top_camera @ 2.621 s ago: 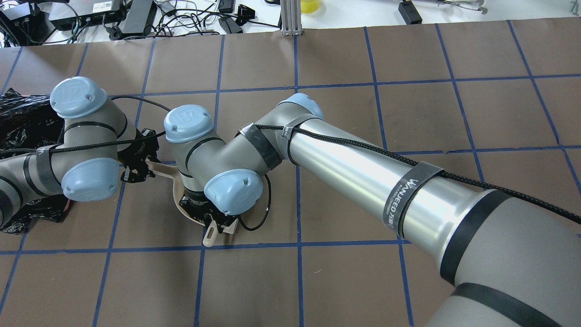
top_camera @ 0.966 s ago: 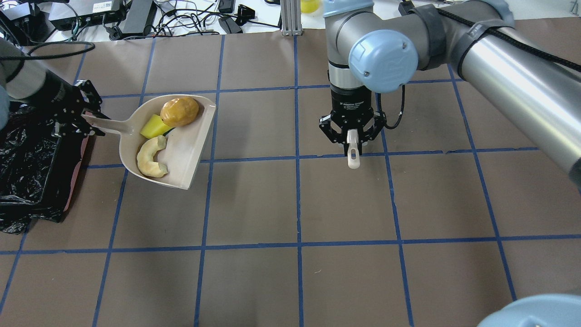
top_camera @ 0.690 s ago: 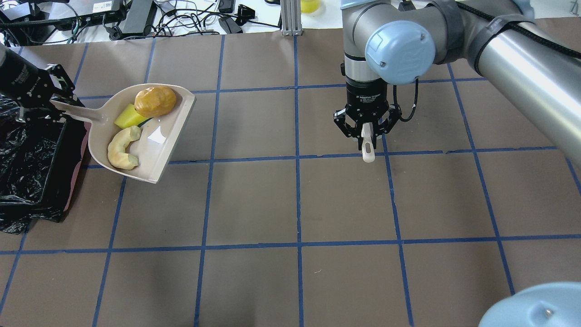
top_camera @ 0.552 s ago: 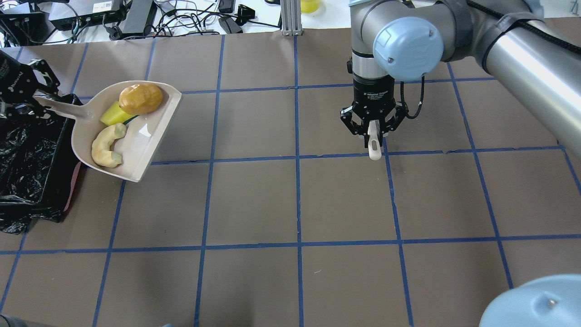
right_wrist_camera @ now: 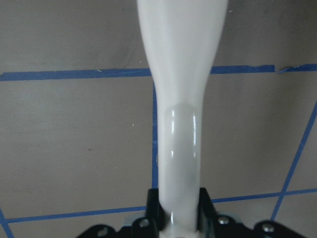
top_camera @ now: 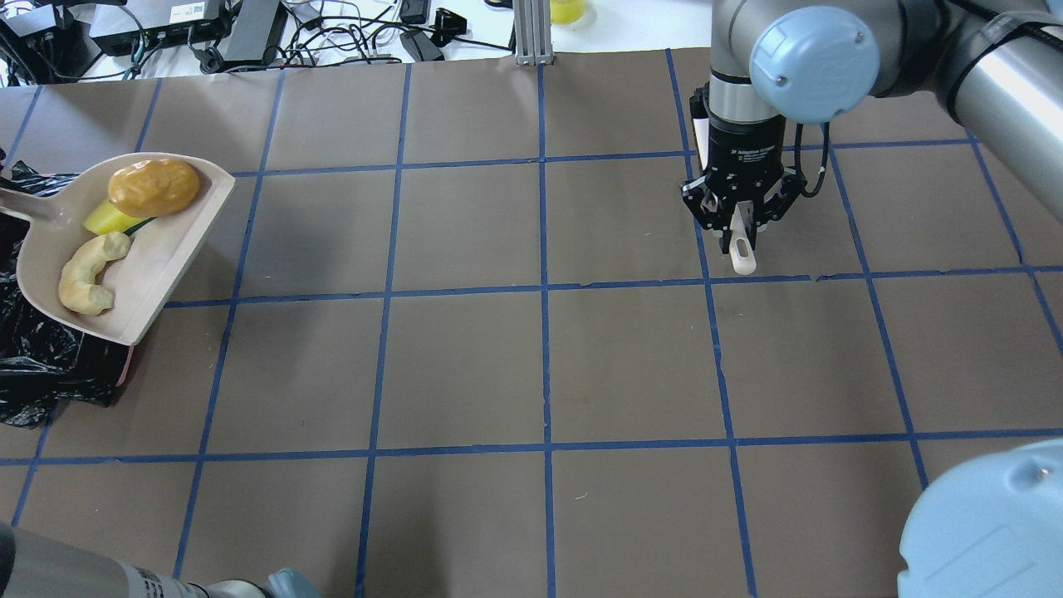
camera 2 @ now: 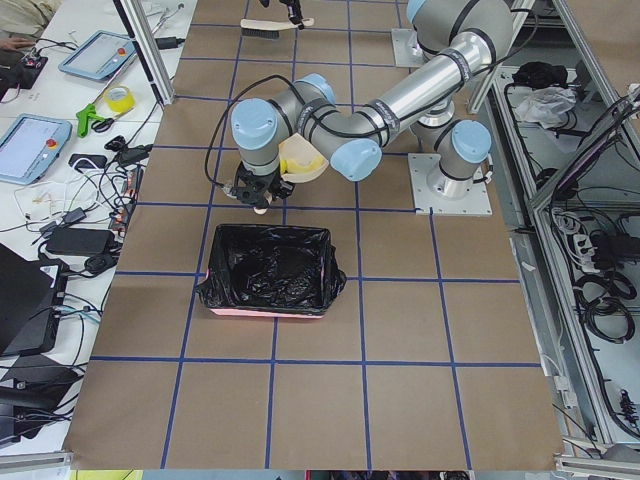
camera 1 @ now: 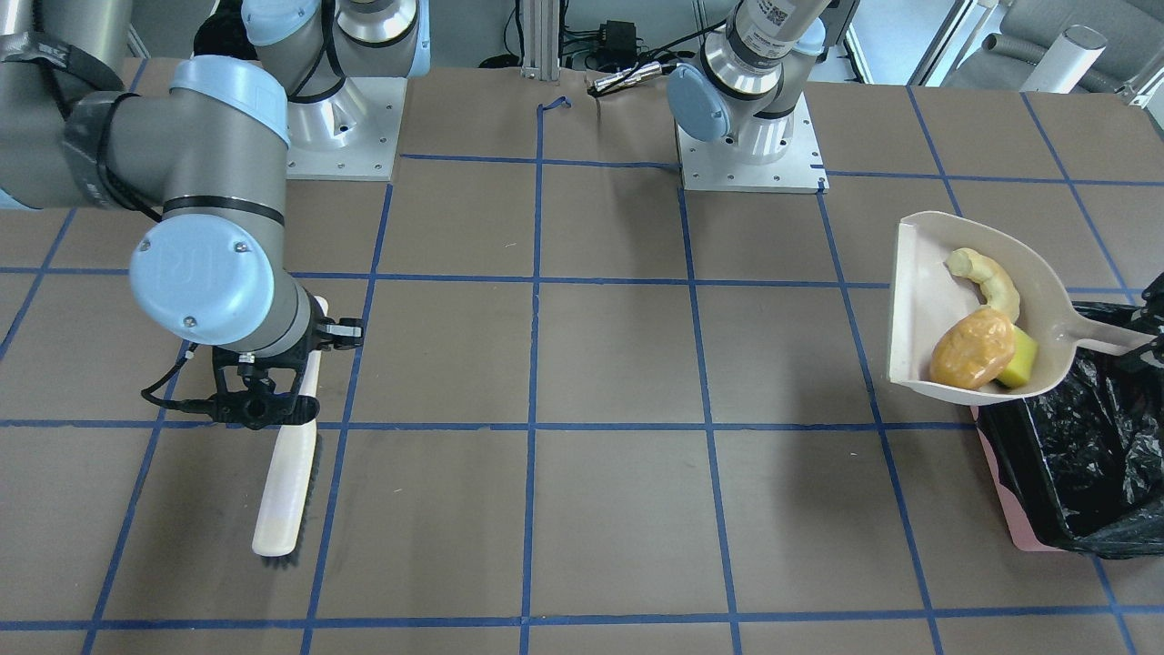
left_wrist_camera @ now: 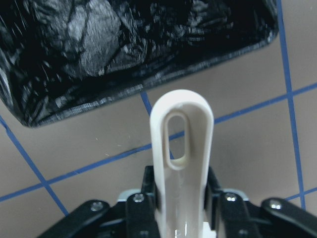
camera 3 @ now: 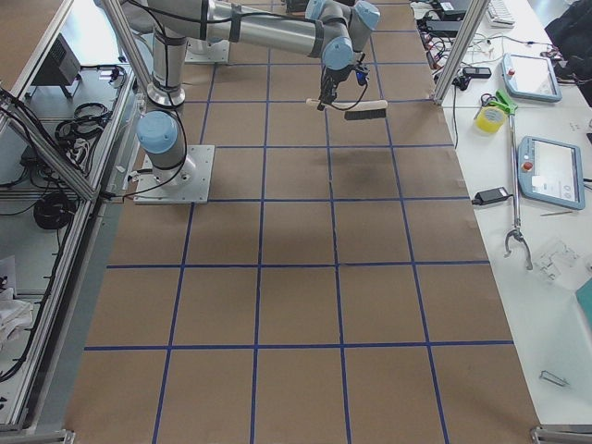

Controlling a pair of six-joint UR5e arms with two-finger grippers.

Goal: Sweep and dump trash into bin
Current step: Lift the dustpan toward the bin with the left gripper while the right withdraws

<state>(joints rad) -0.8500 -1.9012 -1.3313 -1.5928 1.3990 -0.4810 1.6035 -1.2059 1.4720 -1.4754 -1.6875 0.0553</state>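
Overhead, the dustpan (top_camera: 158, 257) handle runs off the frame at 9 o'clock, taking the left end effector (left_wrist_camera: 181, 196) out of shot; the bin (top_camera: 50, 378) is cropped there too. The yellow-green wedge (top_camera: 104, 220) sits half hidden behind the orange-brown lump (top_camera: 154, 188). The right end effector (top_camera: 739, 224) masks the brush (top_camera: 743, 259) head.

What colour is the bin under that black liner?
Pink: a strip of the bin shows along the black liner's edge, clearest in the exterior front-facing view.
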